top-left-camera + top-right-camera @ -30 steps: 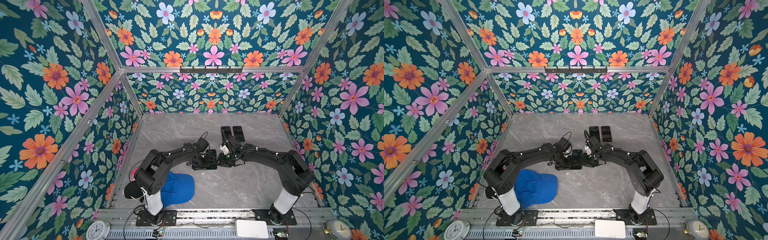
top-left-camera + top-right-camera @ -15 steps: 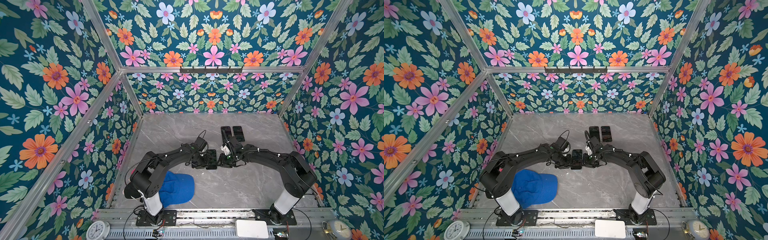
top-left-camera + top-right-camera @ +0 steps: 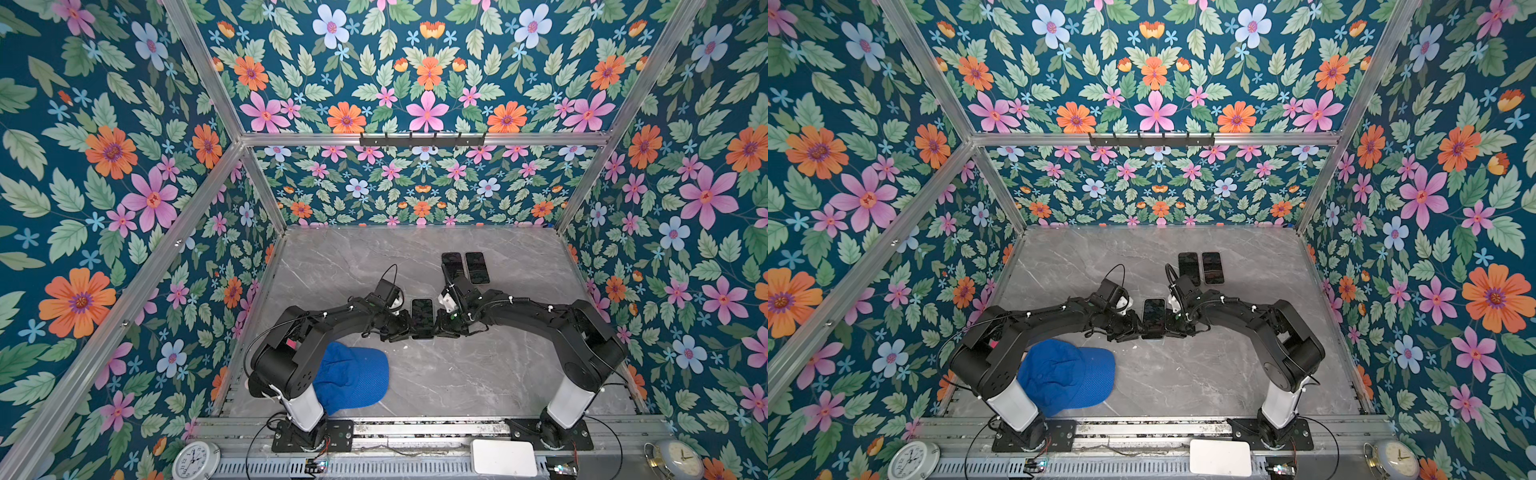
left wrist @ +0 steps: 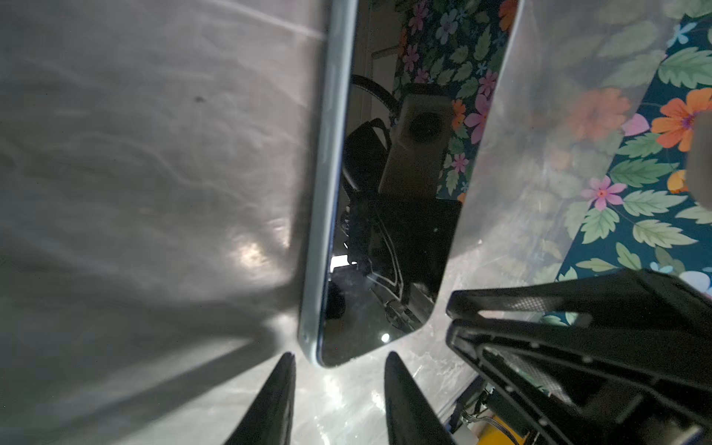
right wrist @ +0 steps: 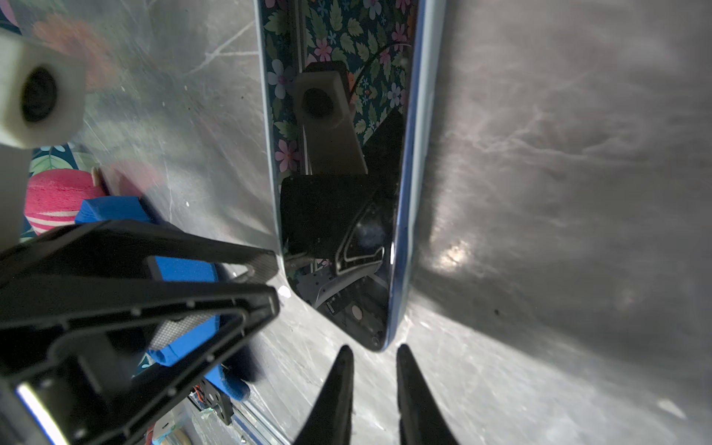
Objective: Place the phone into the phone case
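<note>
marble tabletop (image 3: 436, 382), phone (image 3: 422, 316) flat between left end effector (image 4: 340, 356) and right end effector (image 5: 373, 348)

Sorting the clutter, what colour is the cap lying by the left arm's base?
The cap is bright blue, shown best in a top view.

A blue cap (image 3: 353, 378) lies on the grey marble table (image 3: 457, 386), on my left side. Along the front rail I see a white box (image 3: 503, 457) and a clock (image 3: 195, 461) near each corner. Flowered walls (image 3: 124, 166) stand all round.
</note>
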{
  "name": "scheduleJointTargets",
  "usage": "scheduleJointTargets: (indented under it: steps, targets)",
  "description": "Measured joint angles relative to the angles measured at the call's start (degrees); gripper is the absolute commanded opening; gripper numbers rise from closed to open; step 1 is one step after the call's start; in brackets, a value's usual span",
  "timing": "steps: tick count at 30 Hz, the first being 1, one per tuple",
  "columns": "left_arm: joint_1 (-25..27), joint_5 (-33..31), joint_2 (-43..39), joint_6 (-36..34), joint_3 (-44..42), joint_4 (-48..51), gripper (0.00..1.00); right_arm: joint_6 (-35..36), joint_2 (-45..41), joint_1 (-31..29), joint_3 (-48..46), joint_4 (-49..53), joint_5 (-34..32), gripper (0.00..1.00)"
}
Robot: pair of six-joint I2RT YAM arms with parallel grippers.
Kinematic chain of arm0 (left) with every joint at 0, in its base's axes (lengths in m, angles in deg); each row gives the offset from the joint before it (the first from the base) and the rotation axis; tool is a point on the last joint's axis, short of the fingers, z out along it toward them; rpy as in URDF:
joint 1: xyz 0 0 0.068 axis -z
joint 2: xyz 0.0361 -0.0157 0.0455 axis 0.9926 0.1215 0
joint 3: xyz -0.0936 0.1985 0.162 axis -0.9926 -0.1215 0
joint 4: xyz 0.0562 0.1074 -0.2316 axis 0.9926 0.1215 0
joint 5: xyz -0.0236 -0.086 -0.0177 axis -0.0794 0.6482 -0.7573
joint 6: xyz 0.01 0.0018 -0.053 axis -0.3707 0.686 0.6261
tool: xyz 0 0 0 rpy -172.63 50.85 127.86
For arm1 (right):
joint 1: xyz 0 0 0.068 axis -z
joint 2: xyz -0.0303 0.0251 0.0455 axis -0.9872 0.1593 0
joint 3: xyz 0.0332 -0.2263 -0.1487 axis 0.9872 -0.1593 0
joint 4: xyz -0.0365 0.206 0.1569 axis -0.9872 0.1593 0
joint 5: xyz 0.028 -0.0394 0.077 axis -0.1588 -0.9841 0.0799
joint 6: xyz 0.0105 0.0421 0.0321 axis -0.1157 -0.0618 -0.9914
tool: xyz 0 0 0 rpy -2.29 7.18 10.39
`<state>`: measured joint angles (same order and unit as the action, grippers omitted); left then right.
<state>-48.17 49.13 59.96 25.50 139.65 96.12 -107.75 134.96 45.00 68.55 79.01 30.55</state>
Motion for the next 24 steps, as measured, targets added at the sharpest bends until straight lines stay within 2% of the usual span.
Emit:
scheduleJointTargets:
  steps: [24]
  targets:
    - [-0.3, 2.4, 1.2, 1.3, -2.3, -5.5, 0.38, -0.2, 1.7, -0.7, 1.9, 1.0, -0.1, 0.15]
